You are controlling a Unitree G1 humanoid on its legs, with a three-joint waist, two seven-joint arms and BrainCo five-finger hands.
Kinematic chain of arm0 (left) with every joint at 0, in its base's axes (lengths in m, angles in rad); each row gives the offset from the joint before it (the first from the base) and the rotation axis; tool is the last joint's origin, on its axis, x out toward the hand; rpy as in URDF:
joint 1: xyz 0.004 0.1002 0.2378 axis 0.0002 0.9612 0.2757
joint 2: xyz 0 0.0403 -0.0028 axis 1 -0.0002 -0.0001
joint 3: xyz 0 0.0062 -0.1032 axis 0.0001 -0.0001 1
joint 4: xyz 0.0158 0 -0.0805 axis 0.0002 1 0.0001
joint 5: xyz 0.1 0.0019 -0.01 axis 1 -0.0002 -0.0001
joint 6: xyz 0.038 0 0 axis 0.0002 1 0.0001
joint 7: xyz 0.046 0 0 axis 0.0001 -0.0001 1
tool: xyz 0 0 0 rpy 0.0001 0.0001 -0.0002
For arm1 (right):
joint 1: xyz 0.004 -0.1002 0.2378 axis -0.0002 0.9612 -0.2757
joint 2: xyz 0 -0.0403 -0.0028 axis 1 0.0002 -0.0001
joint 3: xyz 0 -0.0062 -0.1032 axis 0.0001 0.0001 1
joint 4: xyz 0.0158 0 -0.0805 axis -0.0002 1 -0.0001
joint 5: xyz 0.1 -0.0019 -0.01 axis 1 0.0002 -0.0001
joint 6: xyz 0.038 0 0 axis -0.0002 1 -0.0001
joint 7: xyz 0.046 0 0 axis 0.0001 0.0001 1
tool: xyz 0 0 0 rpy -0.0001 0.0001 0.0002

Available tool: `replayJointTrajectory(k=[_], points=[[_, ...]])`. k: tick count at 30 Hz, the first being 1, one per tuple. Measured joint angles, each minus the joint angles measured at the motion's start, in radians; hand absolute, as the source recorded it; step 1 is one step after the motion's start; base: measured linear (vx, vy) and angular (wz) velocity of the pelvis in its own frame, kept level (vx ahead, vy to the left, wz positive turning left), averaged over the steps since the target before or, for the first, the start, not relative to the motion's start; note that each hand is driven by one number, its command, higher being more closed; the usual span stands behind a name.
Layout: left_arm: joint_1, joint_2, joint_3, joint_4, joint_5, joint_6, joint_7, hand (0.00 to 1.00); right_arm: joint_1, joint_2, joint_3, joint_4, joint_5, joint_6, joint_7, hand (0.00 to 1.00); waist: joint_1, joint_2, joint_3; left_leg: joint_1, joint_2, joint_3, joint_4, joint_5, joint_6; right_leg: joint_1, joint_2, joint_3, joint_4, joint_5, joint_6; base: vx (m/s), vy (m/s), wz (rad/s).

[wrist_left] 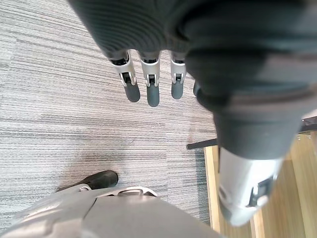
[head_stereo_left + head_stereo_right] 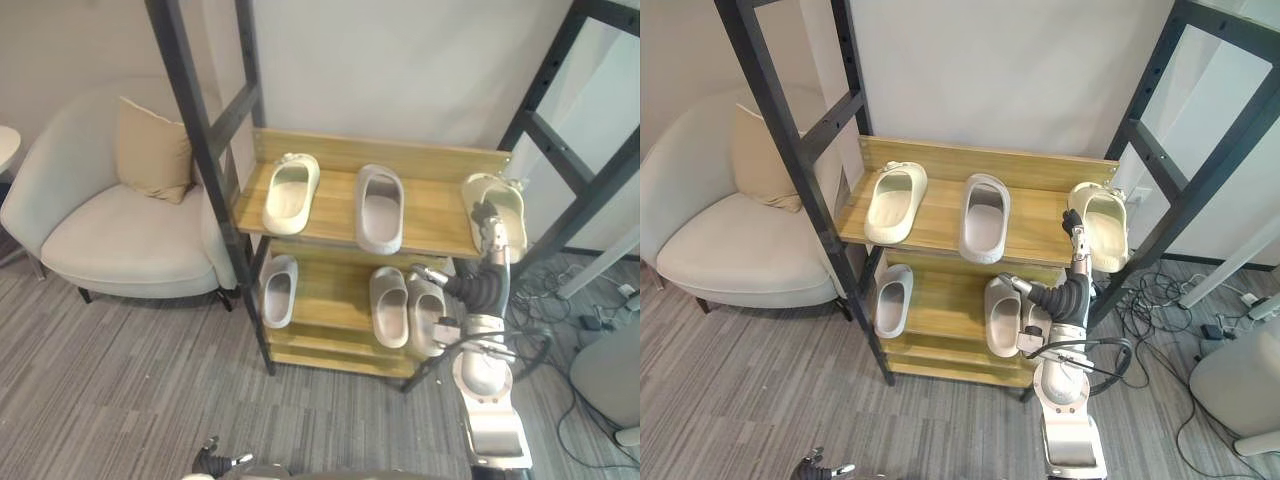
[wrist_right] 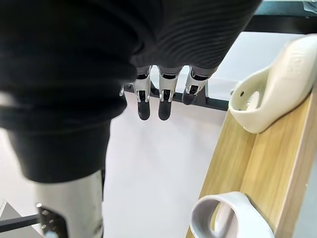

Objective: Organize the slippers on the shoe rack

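Wooden shoe rack, cream slipper at its upper right end, just beside empty, straight-fingered right hand.

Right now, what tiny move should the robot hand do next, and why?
Probably close the right robot hand on the right cream slipper, to move it. The hand hovers open by it, holding nothing; the left cream slipper lies across the top shelf, a grey slipper between them.
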Motion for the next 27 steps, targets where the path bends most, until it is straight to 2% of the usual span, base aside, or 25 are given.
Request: replayJointTrajectory(k=[8,12,18,19,20,24,27], points=[[0.0,0.01,0.004,-0.007,-0.001,0.0,-0.004,0.0,-0.111,-0.003,-0.013,0.025,-0.038,0.014,-0.019,0.0,0.003,-0.021,0.014,0.018,-0.001,-0.002,0.001,-0.01,0.002,0.03,0.001,0.008,-0.013,0.001,-0.001,0.03,-0.004,0.0],[0.001,0.01,0.006,-0.007,-0.001,0.0,-0.004,0.0,-0.166,-0.008,-0.051,0.056,-0.038,0.025,-0.04,0.0,0.009,-0.021,0.014,0.018,-0.005,-0.004,0.0,-0.011,0.002,0.031,-0.002,0.008,-0.014,0.001,-0.001,0.0,0.0,0.0],[0.001,0.008,0.006,-0.007,-0.001,0.0,-0.007,0.0,-0.278,-0.096,-0.103,0.18,-0.036,0.074,-0.054,0.0,0.017,-0.013,0.019,-0.004,-0.006,-0.022,-0.002,-0.01,0.002,0.02,-0.003,-0.009,-0.018,0.001,-0.001,0.02,-0.037,0.1],[0.0,0.007,0.003,-0.004,-0.003,-0.001,-0.018,0.0,-0.377,-0.141,-0.142,0.314,-0.035,0.112,-0.059,0.0,0.033,-0.008,0.021,-0.039,-0.011,-0.032,-0.001,-0.005,0.007,-0.007,0.002,-0.023,-0.036,0.002,-0.002,0.12,-0.076,0.21],[-0.001,0.007,0.002,-0.004,-0.004,-0.004,-0.018,0.0,-0.395,-0.142,-0.149,0.353,-0.035,0.123,-0.059,0.0,0.035,-0.008,0.021,-0.047,-0.01,-0.038,-0.001,-0.005,0.007,-0.011,0.005,-0.031,-0.037,0.002,-0.002,0.13,-0.08,0.22],[-0.001,0.005,0.001,0.002,-0.02,-0.005,-0.018,0.0,-0.457,-0.146,-0.15,0.44,-0.033,0.136,-0.059,0.0,0.042,-0.002,0.024,-0.059,-0.004,-0.049,0.0,-0.005,0.007,-0.02,0.011,-0.038,-0.039,0.008,-0.012,0.07,-0.045,0.05],[-0.002,0.003,-0.001,0.001,-0.027,-0.007,-0.018,0.0,-0.536,-0.188,-0.147,0.524,-0.01,0.148,-0.06,0.0,0.047,0.001,0.027,-0.087,-0.001,-0.053,0.001,-0.005,0.007,-0.041,0.015,-0.04,-0.052,0.024,-0.031,0.02,-0.018,0.02]])
